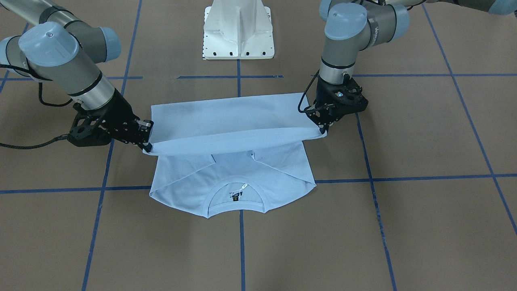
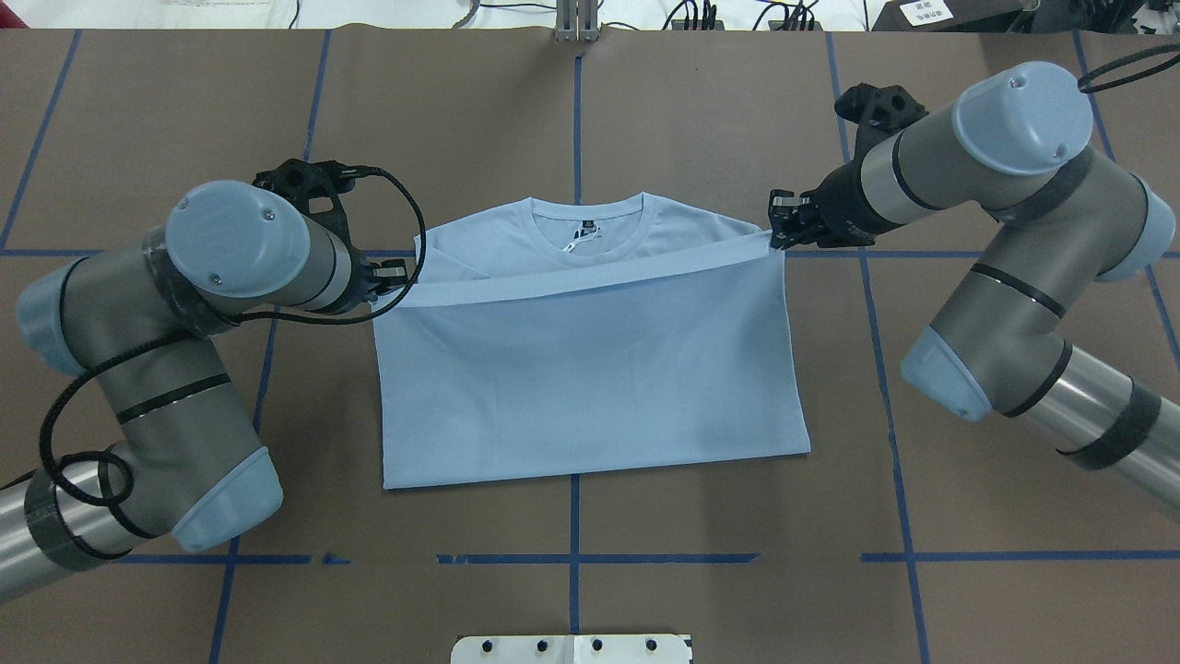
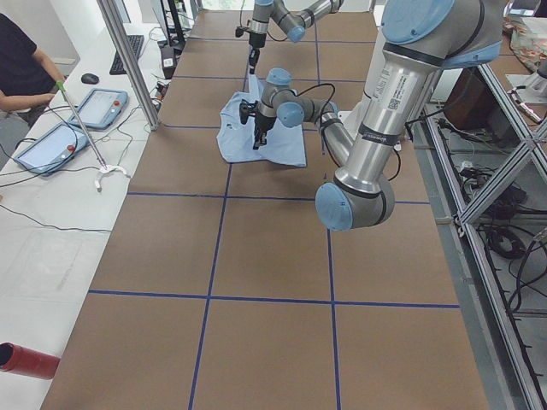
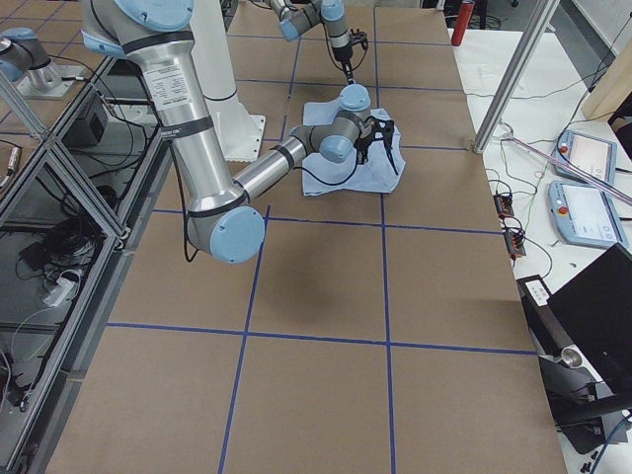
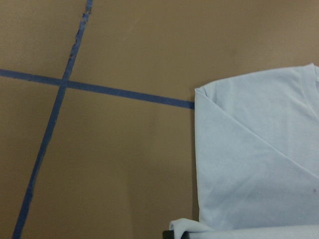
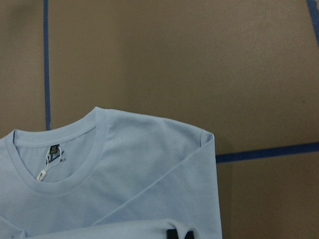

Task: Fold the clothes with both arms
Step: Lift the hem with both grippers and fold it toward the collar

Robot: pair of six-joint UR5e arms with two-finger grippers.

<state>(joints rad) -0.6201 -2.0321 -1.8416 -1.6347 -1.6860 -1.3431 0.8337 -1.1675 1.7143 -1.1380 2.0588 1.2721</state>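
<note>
The blue T-shirt (image 2: 590, 369) lies in the middle of the brown table (image 2: 691, 129). The left gripper (image 2: 395, 278) and the right gripper (image 2: 777, 232) each pinch one corner of its bottom edge tight, holding that edge up near the collar (image 2: 651, 210)

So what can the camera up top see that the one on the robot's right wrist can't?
Only the overhead view shows the left gripper and right gripper, each pinching a corner of the raised hem, and the whole T-shirt. Only the right wrist view is close enough to show clearly the white tag hanging by the dark neck label. Both show the round collar, the brown table and blue tape lines.
</note>
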